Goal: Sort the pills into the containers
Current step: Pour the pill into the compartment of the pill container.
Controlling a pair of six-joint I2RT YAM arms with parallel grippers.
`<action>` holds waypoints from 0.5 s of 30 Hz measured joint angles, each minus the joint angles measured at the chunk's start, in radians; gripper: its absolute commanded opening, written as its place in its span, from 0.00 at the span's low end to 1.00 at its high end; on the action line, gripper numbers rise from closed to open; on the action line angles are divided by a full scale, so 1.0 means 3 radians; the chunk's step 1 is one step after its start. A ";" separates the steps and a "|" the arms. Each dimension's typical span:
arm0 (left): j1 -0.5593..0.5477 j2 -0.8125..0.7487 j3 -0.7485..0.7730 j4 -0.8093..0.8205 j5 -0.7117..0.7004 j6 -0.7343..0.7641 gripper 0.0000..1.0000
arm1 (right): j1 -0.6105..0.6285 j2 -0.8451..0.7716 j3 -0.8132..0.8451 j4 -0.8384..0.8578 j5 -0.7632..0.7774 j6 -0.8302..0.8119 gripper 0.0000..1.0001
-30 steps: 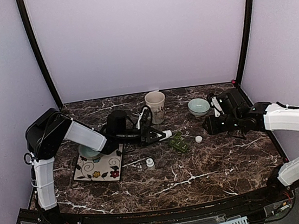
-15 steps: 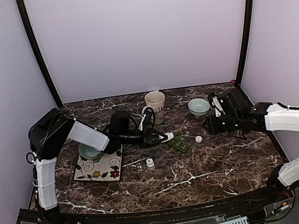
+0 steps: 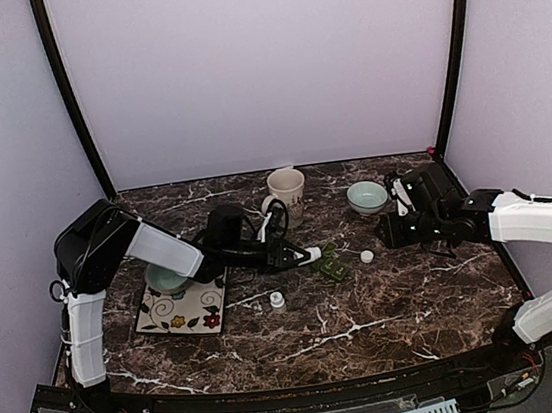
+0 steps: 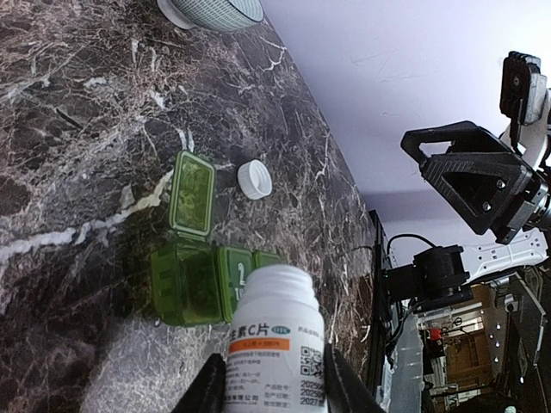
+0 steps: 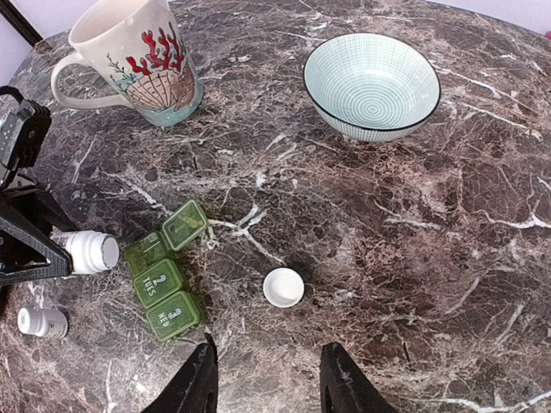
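The green pill box (image 5: 164, 280) lies mid-table; its first compartment's lid (image 5: 184, 225) stands open, the other two are shut. It also shows in the left wrist view (image 4: 202, 280) and the top view (image 3: 330, 263). My left gripper (image 3: 295, 255) is shut on an uncapped white pill bottle (image 4: 275, 344), held on its side with the mouth just beside the open compartment. A white cap (image 5: 283, 286) lies right of the box. My right gripper (image 5: 267, 379) is open and empty, above the table near the cap. No loose pills show.
A shell-print mug (image 5: 133, 60) and a striped bowl (image 5: 372, 83) stand at the back. A second small white bottle (image 3: 278, 301) stands in front of the box. A floral plate (image 3: 181, 312) with a bowl (image 3: 165, 279) sits at the left.
My left gripper has lowered the bottle a little, keeping its mouth beside the pill box. The right arm has stayed put.
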 measured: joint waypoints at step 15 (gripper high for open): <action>-0.0005 0.0031 0.0069 -0.0192 -0.0062 0.0076 0.00 | 0.0000 0.0001 0.0000 0.0011 -0.0004 0.0001 0.40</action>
